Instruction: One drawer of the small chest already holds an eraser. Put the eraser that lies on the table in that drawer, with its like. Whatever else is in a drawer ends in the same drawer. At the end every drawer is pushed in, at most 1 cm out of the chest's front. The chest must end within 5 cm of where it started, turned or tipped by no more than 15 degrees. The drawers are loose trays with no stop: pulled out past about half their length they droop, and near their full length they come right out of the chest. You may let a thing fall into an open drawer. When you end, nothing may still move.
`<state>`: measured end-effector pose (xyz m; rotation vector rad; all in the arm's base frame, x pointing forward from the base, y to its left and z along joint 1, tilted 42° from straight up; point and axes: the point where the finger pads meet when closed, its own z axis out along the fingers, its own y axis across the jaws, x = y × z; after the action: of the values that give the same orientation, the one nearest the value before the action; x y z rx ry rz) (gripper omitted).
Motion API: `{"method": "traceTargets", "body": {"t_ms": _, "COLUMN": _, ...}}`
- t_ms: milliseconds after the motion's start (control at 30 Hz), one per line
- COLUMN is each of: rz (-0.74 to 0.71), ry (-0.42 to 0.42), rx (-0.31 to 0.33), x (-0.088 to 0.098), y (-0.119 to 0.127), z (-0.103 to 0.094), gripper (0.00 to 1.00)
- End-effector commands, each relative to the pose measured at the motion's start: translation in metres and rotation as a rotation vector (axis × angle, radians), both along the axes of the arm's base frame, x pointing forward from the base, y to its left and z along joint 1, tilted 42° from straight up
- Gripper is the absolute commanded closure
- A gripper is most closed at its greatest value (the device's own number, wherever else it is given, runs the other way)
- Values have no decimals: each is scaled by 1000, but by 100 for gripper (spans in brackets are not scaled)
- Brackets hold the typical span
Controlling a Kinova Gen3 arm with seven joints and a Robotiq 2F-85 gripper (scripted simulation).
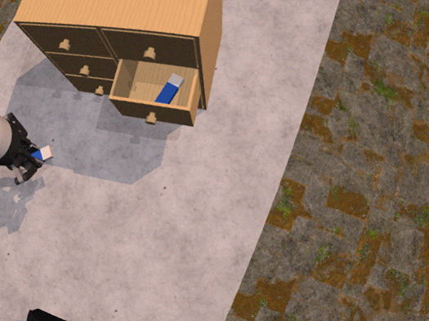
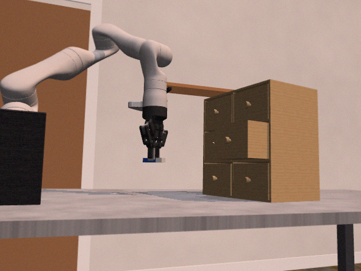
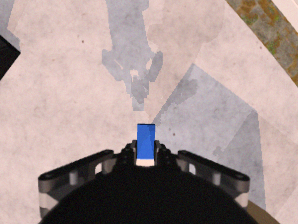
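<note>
You have a pale, mottled grey-pink table [image 1: 151, 239] with a grey front edge and a dark leg at its right end. The wooden chest [image 1: 121, 12] stands directly on it near the far side, well apart from the black pedestal [image 2: 21, 155] of the arm at the left end. Grey shadows spread over the top in front of the chest.
</note>
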<state>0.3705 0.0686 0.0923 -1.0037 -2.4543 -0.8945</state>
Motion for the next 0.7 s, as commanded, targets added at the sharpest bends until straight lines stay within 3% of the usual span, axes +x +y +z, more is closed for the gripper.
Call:
{"method": "traceTargets", "body": {"t_ms": 0, "rz": 37, "ry": -28, "rx": 5, "x": 0, "y": -11, "z": -10, "gripper": 81}}
{"method": "traceTargets", "body": {"t_ms": 667, "rz": 259, "ry": -226, "rx": 27, "x": 9, "y": -52, "z": -49, "gripper": 81}}
